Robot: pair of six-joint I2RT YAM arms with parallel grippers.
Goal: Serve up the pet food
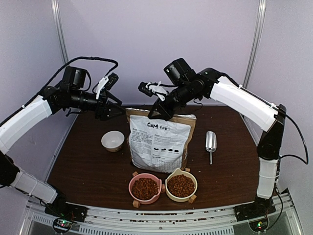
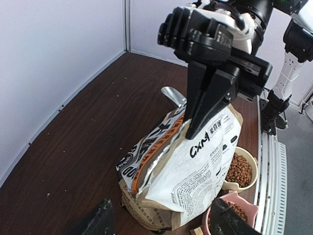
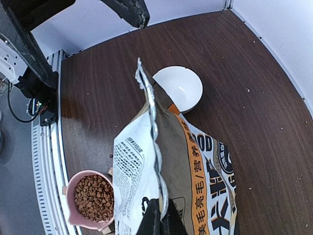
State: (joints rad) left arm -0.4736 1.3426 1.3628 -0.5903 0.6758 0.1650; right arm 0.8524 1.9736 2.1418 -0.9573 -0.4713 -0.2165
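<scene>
Kibble (image 1: 145, 188) filled the pink bowl (image 1: 130, 188) and cream bowl (image 1: 195, 188); the white bowl (image 1: 113, 140) sat empty. The right gripper (image 2: 192, 131) pinched the bag's (image 1: 159, 142) top; the left gripper (image 1: 111, 110) hung spread.

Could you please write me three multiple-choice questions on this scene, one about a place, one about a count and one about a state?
1. Where does the metal scoop lie?
A. on the table, right of the bag
B. on top of the bag
C. behind the bag

2. How many bowls hold pet food?
A. one
B. two
C. three

3. How is the right hand?
A. open, clear of the bag
B. shut on the bag's top edge
C. shut on the scoop

Answers:
1 A: the scoop lies on bare wood beside the bag's right side.
2 B: the pink bowl and the cream bowl are filled, while the white bowl is empty.
3 B: it pinches the bag's top edge.
</scene>
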